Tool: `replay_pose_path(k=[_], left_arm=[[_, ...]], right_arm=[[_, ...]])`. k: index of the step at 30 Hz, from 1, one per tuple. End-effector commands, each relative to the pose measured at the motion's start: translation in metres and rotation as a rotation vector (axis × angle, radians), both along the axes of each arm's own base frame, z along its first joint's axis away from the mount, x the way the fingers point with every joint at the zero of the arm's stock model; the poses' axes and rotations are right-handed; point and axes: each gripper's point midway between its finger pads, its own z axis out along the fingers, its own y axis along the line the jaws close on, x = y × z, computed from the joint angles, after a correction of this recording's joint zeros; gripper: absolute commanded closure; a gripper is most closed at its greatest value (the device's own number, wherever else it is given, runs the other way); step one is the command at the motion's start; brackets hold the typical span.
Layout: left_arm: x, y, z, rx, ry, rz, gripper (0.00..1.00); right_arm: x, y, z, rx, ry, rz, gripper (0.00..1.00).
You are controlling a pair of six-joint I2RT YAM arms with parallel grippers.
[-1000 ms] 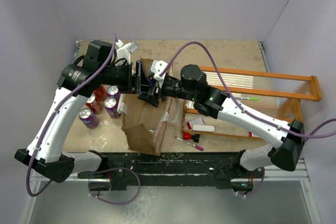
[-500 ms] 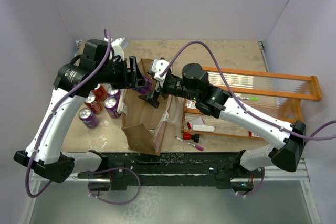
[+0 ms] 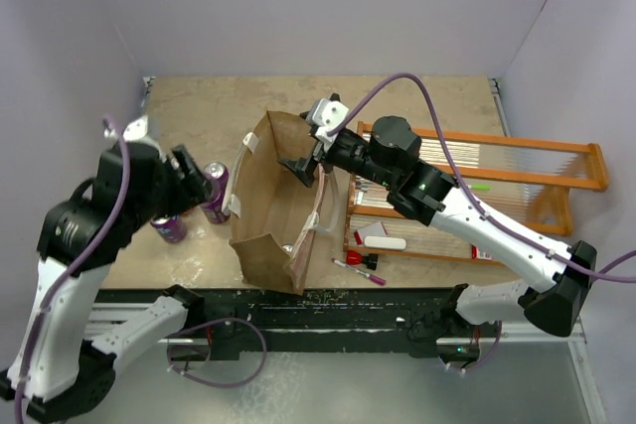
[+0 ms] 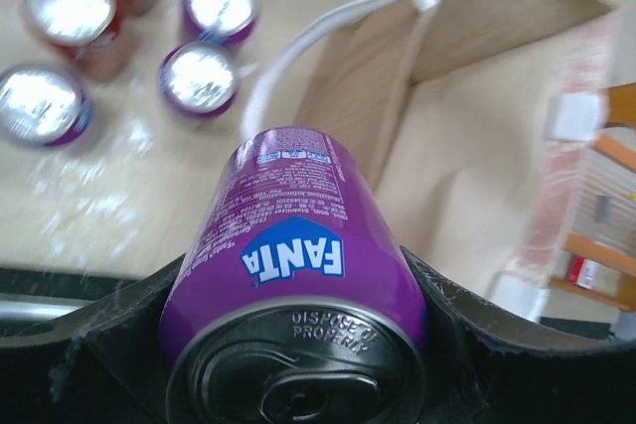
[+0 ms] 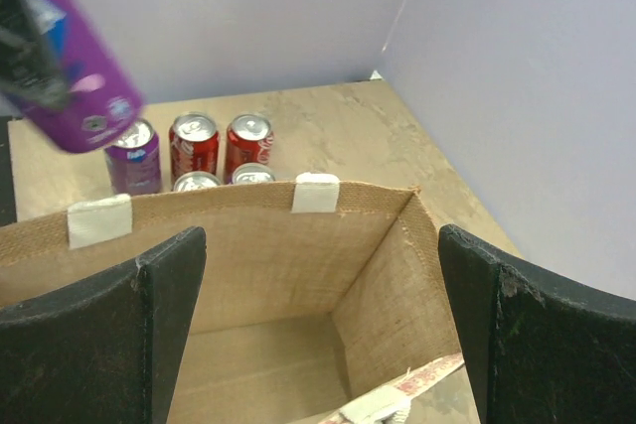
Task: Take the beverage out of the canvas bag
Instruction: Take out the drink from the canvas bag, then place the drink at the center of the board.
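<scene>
One purple Fanta can sits clamped between the left fingers. Their dark pads press against opposite sides of its body near the lid end, and the lid faces the wrist camera. In the top view the can is outside the canvas bag, just left of the bag's left wall, in the middle left of the frame. From the right wrist it shows as a blurred, tilted shape in the upper left corner, higher than the bag's rim.

Spread wide with nothing between them, the right fingers hang over the bag's open mouth near its far right corner. The bag stands upright in the centre of the top view with its mouth gaping. A white handle loops over its left rim.

Five standing cans, red and purple, crowd the tabletop to the left of the bag, below the held can. On the right of the frame, the bag's right wall lies just beside the orange rack. Bare tabletop stretches across the upper part of the frame, beyond the bag and cans.
</scene>
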Motion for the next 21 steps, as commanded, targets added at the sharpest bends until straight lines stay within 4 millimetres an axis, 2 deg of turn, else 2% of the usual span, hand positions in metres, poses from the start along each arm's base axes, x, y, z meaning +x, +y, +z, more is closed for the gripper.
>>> replay_pose_path(k=[1,7,12,16,21], left_arm=[[-0.018,0.034,-0.034,-0.032,0.021,0.244,1.0],[-0.035,0.047,-0.092,-0.071,0.132,0.407,1.0],[-0.021,0.05,-0.134,-0.054,0.159,0.499,1.0],[-0.008,0.05,-0.168,-0.013,0.179,0.534,1.0],[0.01,0.048,-0.192,-0.004,0.156,0.563,1.0]], right_arm=[[0.008,-0.011,0.037,0.103,-0.062,-0.063,0.0],[-0.017,-0.021,0.041,0.173,0.004,-0.001,0.0],[-0.021,-0.028,0.036,0.18,0.015,-0.009,0.0],[-0.023,-0.033,0.039,0.183,0.008,-0.016,0.0],[-0.026,-0.036,0.037,0.172,0.028,-0.016,0.0]])
